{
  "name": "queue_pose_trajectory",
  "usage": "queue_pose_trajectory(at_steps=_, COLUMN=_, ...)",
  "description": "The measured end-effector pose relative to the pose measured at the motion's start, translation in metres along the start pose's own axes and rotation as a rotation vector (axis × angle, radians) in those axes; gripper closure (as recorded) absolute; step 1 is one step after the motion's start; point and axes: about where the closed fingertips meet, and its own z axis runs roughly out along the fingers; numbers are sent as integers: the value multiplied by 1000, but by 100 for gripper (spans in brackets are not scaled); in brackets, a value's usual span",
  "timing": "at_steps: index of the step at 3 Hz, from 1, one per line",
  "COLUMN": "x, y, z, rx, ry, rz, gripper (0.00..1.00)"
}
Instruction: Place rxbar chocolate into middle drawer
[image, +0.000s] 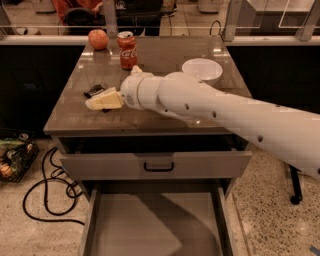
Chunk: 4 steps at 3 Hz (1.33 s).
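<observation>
The rxbar chocolate (94, 91) is a small flat black wrapper bar lying on the left part of the counter top (165, 55). Only its far left end shows; the rest is hidden under my gripper. My gripper (102, 100), cream-coloured at the end of the white arm, sits low over the bar and reaches in from the right. The middle drawer (155, 225) is pulled out wide below the counter, its plain grey floor bare. Above it is a drawer front with a black handle (159, 165).
A red soda can (127, 50) and an apple (98, 39) stand at the counter's back left. A white bowl (202, 70) sits at the back right. Black cables (47, 192) and a basket (15, 157) lie on the floor at left.
</observation>
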Motion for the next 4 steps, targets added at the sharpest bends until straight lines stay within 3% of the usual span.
queue_pose_trajectory(at_steps=2, x=21, y=9, z=30, rx=-8, ry=-14, rz=23, gripper=0)
queue_pose_trajectory(at_steps=4, x=43, y=11, z=35, rx=-10, ry=35, rz=73, gripper=0)
